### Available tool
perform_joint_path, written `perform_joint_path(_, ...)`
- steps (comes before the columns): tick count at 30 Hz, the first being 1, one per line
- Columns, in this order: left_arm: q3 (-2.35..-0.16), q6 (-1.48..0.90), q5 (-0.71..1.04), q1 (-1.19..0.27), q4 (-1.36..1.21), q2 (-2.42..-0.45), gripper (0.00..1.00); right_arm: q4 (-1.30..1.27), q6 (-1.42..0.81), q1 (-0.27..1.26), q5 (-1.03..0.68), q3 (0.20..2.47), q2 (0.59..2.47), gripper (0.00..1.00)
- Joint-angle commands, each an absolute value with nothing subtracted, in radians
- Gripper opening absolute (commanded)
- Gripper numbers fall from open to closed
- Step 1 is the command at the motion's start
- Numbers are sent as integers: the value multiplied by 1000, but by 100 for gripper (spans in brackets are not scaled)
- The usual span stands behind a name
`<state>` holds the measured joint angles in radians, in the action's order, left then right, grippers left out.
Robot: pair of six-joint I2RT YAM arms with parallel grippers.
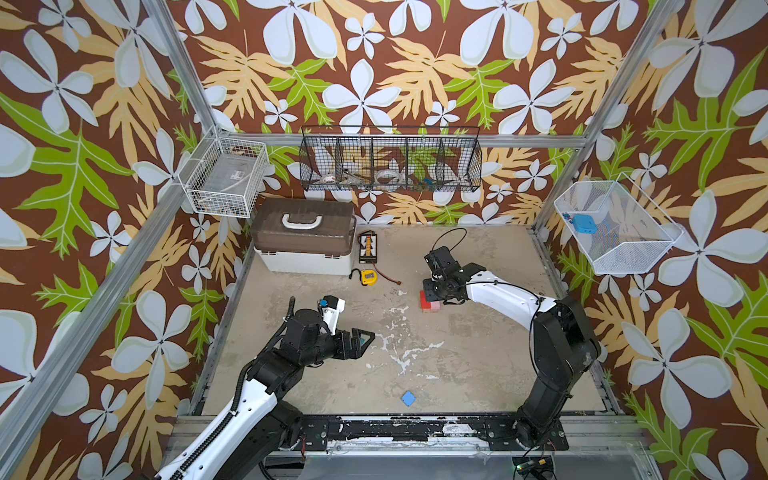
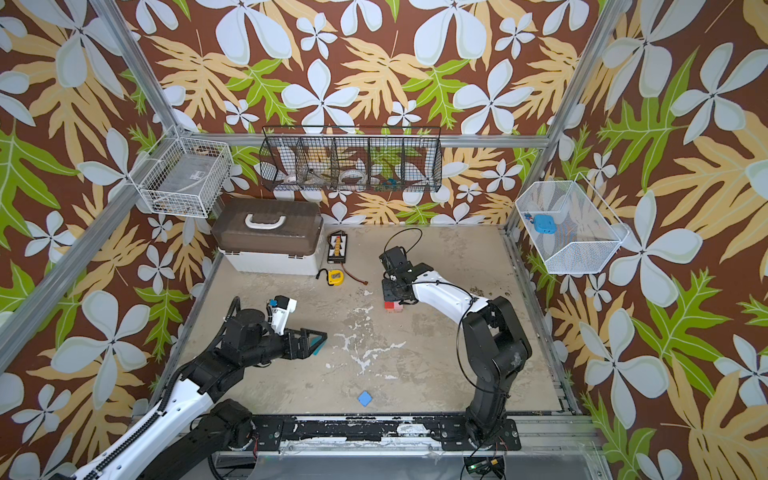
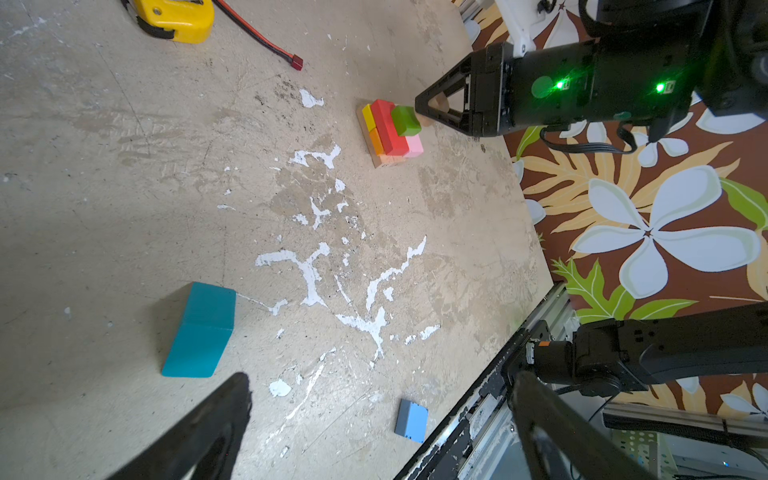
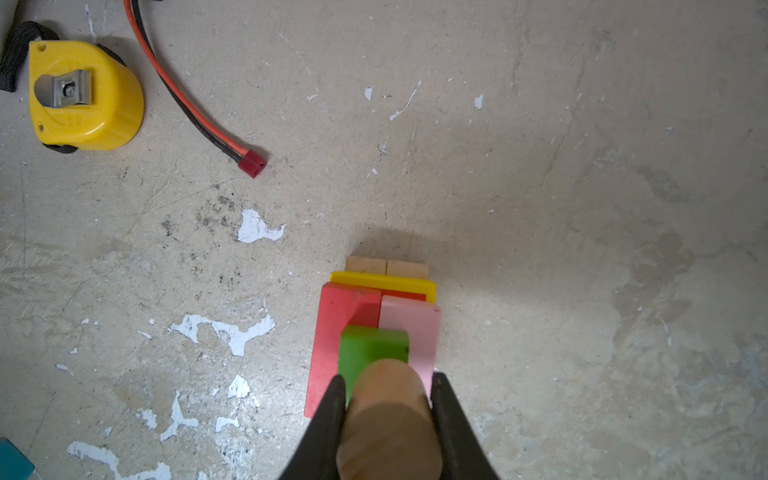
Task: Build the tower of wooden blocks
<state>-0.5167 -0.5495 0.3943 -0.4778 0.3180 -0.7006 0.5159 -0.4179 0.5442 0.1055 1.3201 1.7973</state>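
Note:
The tower [image 4: 374, 316] stands right of centre: plain wood planks at the base, yellow and orange above, then red and pink, with a green block [image 4: 370, 349] on top. It also shows in both top views [image 1: 430, 306] [image 2: 392, 306]. My right gripper [image 4: 388, 380] is shut on a plain wood disc [image 4: 388, 415], held just over the green block. A teal block [image 3: 199, 328] lies on the floor at the left. My left gripper [image 3: 374, 415] hovers beside it, open and holding nothing. A blue block [image 1: 408, 398] lies near the front edge.
A yellow tape measure [image 1: 369, 276] and a red-and-black cable [image 4: 187, 108] lie behind the tower. A brown-lidded white box [image 1: 305, 239] and a black device [image 1: 368, 247] stand at the back left. Wire baskets [image 1: 390, 164] hang on the walls.

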Motion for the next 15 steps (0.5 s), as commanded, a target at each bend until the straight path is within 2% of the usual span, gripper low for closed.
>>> perform_joint_path(1,-519,-555,402,-477,300,-699,100,507,-417,544,101,1325,1803,17)
perform_joint_path(15,-518,-555,402,-477,299,-699,100,512,-417,545,96,1328,1811,17)
